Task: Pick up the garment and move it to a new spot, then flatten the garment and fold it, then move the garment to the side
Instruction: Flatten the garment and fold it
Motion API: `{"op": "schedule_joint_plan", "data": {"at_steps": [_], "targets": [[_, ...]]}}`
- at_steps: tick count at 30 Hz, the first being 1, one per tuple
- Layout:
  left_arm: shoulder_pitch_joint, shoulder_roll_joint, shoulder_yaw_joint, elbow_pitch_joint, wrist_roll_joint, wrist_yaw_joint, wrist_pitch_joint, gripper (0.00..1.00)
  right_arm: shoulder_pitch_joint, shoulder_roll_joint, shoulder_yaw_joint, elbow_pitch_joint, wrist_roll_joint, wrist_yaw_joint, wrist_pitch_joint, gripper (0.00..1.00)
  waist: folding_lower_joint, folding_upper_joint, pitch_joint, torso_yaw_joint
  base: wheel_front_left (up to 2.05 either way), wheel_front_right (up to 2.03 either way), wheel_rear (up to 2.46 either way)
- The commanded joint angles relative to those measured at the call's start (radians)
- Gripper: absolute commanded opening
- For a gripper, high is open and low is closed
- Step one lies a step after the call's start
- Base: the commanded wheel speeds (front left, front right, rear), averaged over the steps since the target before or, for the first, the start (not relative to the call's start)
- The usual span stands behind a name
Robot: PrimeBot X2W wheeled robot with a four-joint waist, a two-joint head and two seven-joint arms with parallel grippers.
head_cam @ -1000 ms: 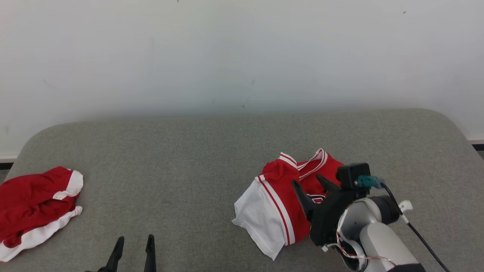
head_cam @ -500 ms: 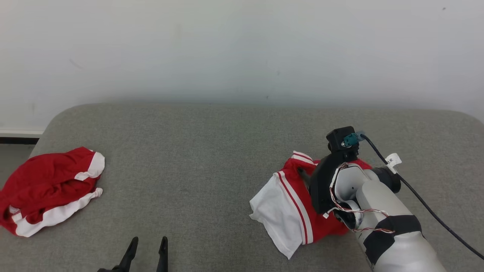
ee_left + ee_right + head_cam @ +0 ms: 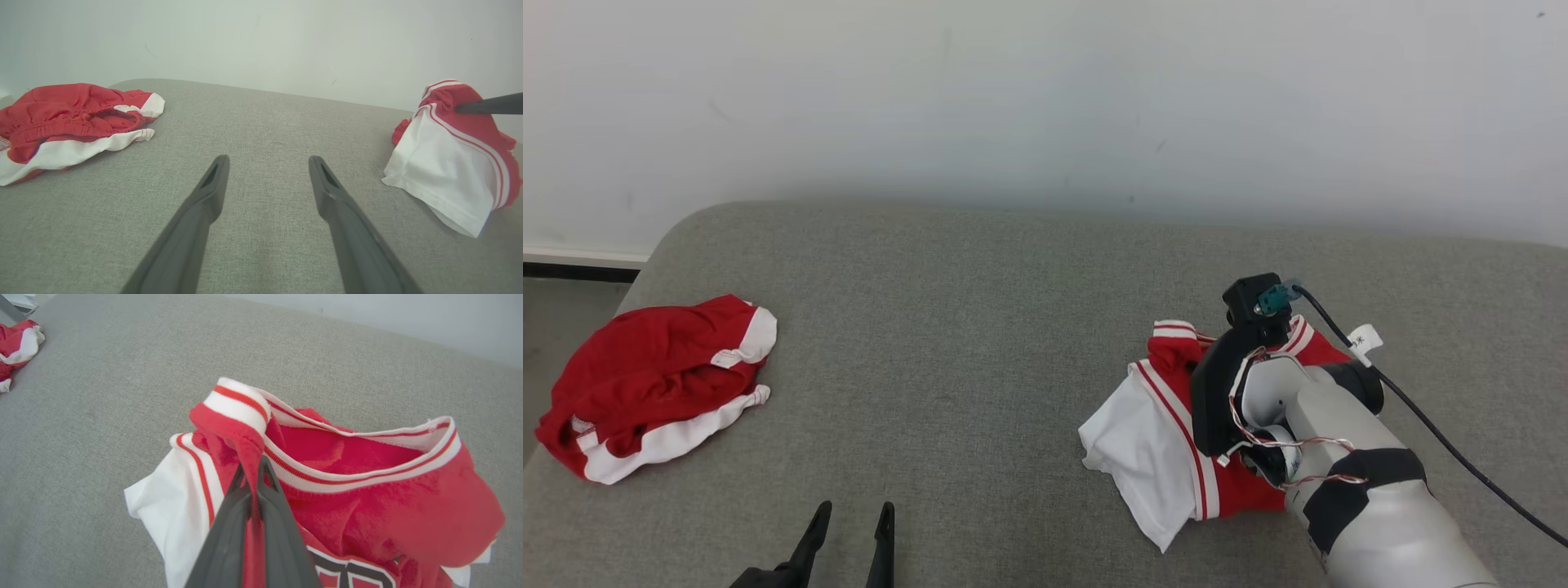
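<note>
Right gripper (image 3: 253, 469) pinched shut on a red fold of the crumpled red-and-white garment (image 3: 1147, 441), near right on the grey padded surface (image 3: 980, 327); left gripper (image 3: 855, 513) spread wide, empty, near edge left of centre.

Head high, wrists low (sharing garment (image 3: 1152, 441)).

The jersey (image 3: 367, 490) is soft knit cloth with ribbed striped trim at the collar. The second garment (image 3: 69, 118) is thinner, crinkled cloth. The surface (image 3: 980, 327) is coarse grey woven fabric, matt. The fingers (image 3: 229, 526) of the right gripper (image 3: 253, 469) are matt and dark, probably plastic. The right forearm (image 3: 1396, 539) has a smooth, faintly glossy shell.
</note>
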Motion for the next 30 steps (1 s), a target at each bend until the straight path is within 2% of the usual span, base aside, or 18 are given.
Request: {"op": "schedule_joint_plan", "data": {"at_steps": [1, 7, 13, 20, 24, 30], "targets": [[-0.014, 0.007, -0.002, 0.007, -0.001, -0.002, -0.006, 1.00, -0.025, -0.001, 0.008, 0.000, 0.013, -0.002, -0.023, 0.00, -0.0001, -0.0001, 0.005, 0.005, 0.00, 0.00, 0.00], [-0.064, 0.016, 0.001, 0.032, -0.005, -0.007, -0.010, 1.00, -0.111, 0.000, 0.093, -0.057, 0.084, -0.002, -0.109, 0.00, -0.0001, -0.0001, 0.007, 0.002, 0.00, 0.00, 0.00], [-0.097, 0.017, 0.007, 0.052, -0.009, -0.010, -0.014, 1.00, -0.240, 0.000, 0.278, -0.186, 0.214, -0.002, -0.186, 0.00, -0.0001, -0.0001, 0.002, -0.020, 0.00, 0.00, 0.00], [-0.086, 0.016, 0.016, 0.059, -0.013, -0.013, -0.018, 1.00, -0.416, -0.001, 0.358, -0.285, 0.381, -0.002, -0.375, 0.00, -0.0001, -0.0001, -0.003, -0.040, 0.00, 0.00, 0.00], [-0.081, 0.019, 0.025, 0.056, -0.015, -0.013, -0.018, 1.00, -0.456, -0.002, 0.335, -0.207, 0.396, -0.002, -0.474, 0.00, -0.0001, -0.0001, -0.005, -0.054, 0.00, 0.00, 0.00], [-0.072, 0.023, 0.037, 0.039, -0.014, -0.015, -0.019, 1.00, -0.401, -0.001, 0.277, -0.028, 0.368, -0.002, -0.515, 0.00, -0.0001, -0.0001, 0.001, -0.081, 0.00, 0.00, 0.00]]}}
